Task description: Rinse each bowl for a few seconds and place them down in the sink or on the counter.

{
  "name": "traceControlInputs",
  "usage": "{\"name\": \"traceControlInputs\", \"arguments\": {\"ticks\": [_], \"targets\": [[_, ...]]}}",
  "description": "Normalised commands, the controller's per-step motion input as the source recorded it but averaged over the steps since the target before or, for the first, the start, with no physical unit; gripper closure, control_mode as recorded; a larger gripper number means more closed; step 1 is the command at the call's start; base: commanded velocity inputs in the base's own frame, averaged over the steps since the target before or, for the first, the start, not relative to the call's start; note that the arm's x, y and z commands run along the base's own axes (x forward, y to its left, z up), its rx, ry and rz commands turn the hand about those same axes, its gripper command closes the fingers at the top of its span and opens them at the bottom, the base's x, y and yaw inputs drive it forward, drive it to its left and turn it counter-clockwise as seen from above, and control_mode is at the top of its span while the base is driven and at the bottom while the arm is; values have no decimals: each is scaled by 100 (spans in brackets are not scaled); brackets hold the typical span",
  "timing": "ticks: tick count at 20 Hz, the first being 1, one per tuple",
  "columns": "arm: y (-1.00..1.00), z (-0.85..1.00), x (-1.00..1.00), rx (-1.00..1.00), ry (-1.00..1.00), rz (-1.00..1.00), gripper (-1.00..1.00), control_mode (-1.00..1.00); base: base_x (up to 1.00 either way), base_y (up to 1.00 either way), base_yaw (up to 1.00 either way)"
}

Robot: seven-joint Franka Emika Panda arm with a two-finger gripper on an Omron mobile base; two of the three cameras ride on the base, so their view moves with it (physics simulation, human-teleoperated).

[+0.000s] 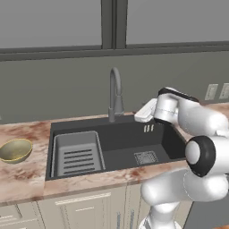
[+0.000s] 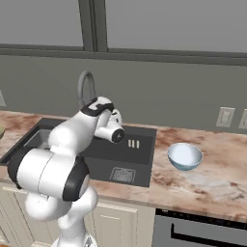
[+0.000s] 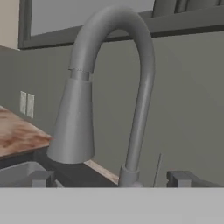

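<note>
Taking the grey gooseneck faucet (image 1: 115, 91) as the landmark, the wide dark grey rectangular sink (image 1: 125, 142) lies directly below and in front of it, sunk into the reddish-brown and cream marbled stone tabletop (image 1: 22, 176), with a lighter grey ribbed drying tray (image 1: 77, 154) under the faucet's left side and a square drain (image 1: 146, 157) to its lower right. The olive-gold round bowl with the shiny inside (image 1: 15, 150) sits on the tabletop well to the left of the faucet, beyond the sink's left rim, while the pale blue round bowl with the whitish inside (image 2: 185, 156) rests on the tabletop well to the right of the faucet, just past the sink's right rim. The gripper (image 3: 111, 178) hangs over the basin close in front of the faucet, pointed at its neck and spout, with its jaws spread fully apart and nothing between them. No water appears to be running, and both bowls stand outside the sink, so the task looks barely begun: neither bowl seems rinsed, and probably the water must first be turned on, then each bowl fetched, held under the spout and set down.
</note>
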Motion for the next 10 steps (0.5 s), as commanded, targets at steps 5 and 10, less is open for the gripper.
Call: {"name": "traceControlInputs", "arguments": {"ticks": [5, 10], "targets": [[0, 0, 26, 2, 0, 1, -100, -100, 0, 0, 0], [0, -1, 32, 0, 0, 0, -100, -100, 0, 0, 0]]}}
